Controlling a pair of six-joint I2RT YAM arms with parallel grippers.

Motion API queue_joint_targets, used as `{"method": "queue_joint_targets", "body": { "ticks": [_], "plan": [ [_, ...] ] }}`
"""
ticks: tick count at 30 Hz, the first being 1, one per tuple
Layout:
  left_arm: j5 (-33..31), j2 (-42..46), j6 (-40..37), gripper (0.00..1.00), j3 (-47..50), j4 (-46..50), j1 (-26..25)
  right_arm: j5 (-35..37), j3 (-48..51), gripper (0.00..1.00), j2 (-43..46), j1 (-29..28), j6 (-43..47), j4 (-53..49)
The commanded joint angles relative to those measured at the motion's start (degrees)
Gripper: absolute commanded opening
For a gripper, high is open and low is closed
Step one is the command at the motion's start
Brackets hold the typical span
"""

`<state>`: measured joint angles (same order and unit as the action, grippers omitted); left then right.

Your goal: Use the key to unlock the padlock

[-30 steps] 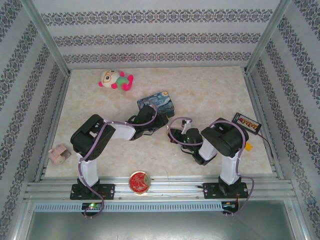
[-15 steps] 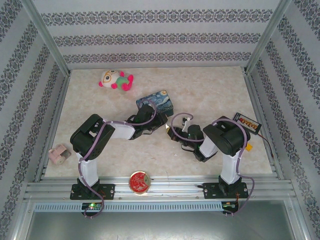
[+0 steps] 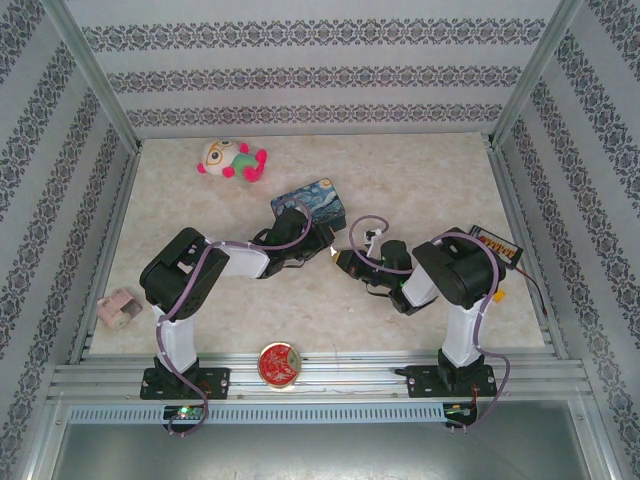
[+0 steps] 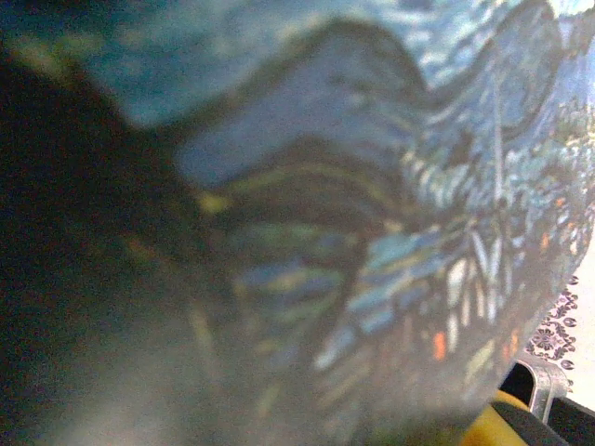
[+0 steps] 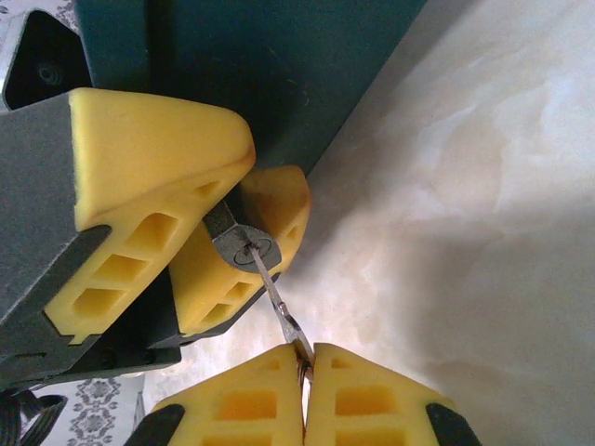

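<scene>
1. My right gripper (image 5: 304, 360) is clamped tight on the key (image 5: 277, 305). The yellow pads meet around its head and the thin blade sticks out ahead of the fingertips.
2. The blade slants up and to the left from my right jaws to the keyway in the padlock (image 5: 244, 249). The tip sits at the slot; I cannot tell how deep.
3. My left gripper (image 5: 231, 212) is closed on the padlock, pinching the grey body between its two yellow fingers (image 5: 149, 158). The keyway face is turned toward my right jaws. The shackle is hidden by the fingers.
4. The padlock is just ahead of my right fingertips, off the table (image 3: 420, 180), and the key is all that touches it from my right side.
5. From above, my two grippers meet tip to tip mid-table.
6. The blue Starry Night tin (image 3: 312, 200) lies just beyond my left jaws. In the left wrist view it is very close and blurred.
7. The plush toy (image 3: 232, 160) is well beyond my left jaws, toward the back wall.
8. The red round tin (image 3: 280, 363) sits behind both jaws, at the near edge between my bases.
</scene>
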<state>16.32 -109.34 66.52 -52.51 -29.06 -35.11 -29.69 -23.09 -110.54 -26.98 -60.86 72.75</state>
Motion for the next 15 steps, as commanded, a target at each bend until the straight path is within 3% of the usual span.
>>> {"method": "queue_joint_targets", "body": {
  "ticks": [1,15],
  "plan": [
    [5.37,-0.04,1.65,0.08,-0.43,-1.08,-1.02,-5.83,-3.01,0.00,0.98,0.29,-2.01,6.70],
    [6.10,0.09,1.02,0.05,-0.43,-0.18,-1.03,-10.84,-3.80,0.00,3.04,3.43,-5.05,6.70]
  ]
}}
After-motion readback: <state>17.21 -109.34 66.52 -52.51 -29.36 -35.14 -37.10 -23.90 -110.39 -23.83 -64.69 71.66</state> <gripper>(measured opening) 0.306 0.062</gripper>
